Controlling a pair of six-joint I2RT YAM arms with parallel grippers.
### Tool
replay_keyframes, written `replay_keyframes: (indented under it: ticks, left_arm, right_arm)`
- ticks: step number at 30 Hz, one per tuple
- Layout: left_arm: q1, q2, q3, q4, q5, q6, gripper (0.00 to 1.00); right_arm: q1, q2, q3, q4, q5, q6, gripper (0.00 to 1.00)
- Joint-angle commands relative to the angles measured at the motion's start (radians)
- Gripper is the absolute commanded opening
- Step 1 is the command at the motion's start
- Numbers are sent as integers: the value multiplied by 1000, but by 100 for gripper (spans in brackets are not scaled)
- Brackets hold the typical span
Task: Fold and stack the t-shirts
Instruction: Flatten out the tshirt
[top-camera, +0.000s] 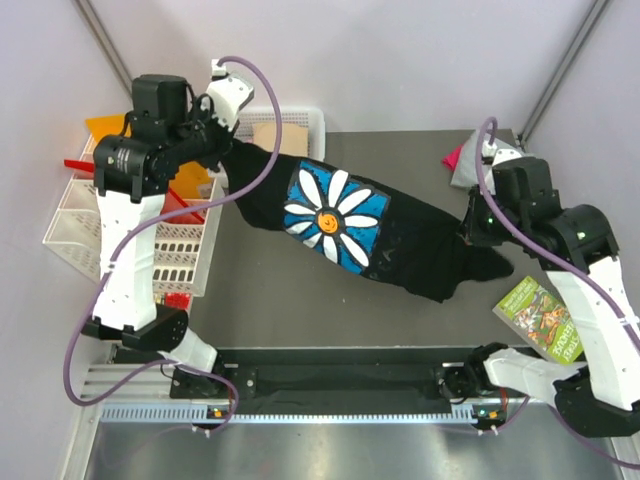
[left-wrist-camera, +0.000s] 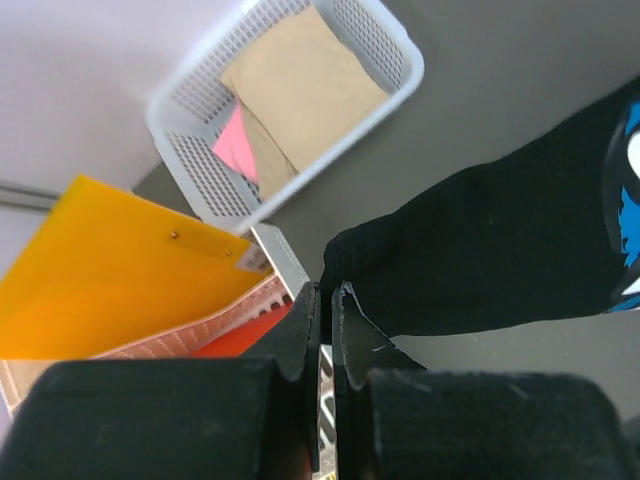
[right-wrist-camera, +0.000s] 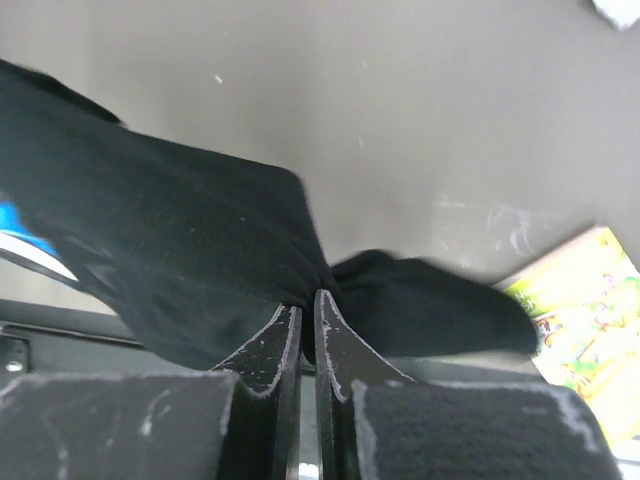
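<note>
A large black t-shirt (top-camera: 420, 245) with a blue panel and a white daisy print (top-camera: 335, 215) hangs stretched across the grey table between both arms. My left gripper (top-camera: 228, 165) is shut on its far-left end (left-wrist-camera: 500, 240), with cloth pinched between the fingertips of the left gripper (left-wrist-camera: 332, 295). At the near-right end, my right gripper (top-camera: 468, 228) is shut on a bunched fold of the black t-shirt (right-wrist-camera: 180, 250), which the right gripper (right-wrist-camera: 308, 305) holds above the table. A tan t-shirt (left-wrist-camera: 300, 90) and a pink one (left-wrist-camera: 235, 145) lie in the white basket (left-wrist-camera: 390, 95). Grey and pink cloth (top-camera: 462, 165) sits at the back right.
A white slotted rack (top-camera: 180, 240) with an orange plastic sheet (top-camera: 105, 127) and red parts stands at the left, just under my left gripper. A colourful booklet (top-camera: 540, 318) lies at the near right by the right arm. A rail (top-camera: 340, 380) runs along the near edge.
</note>
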Motion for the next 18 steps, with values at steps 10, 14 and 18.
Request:
replay_keyframes:
  ticks: [10, 14, 18]
  left_arm:
    - [8, 138, -82, 301, -47, -45, 0]
    - [8, 314, 141, 301, -91, -30, 0]
    - [7, 254, 63, 277, -51, -33, 0]
  right_arm:
    - [-5, 258, 31, 114, 59, 5, 0]
    - [-34, 354, 132, 139, 68, 8, 0]
    - [-36, 340, 110, 129, 80, 2, 0]
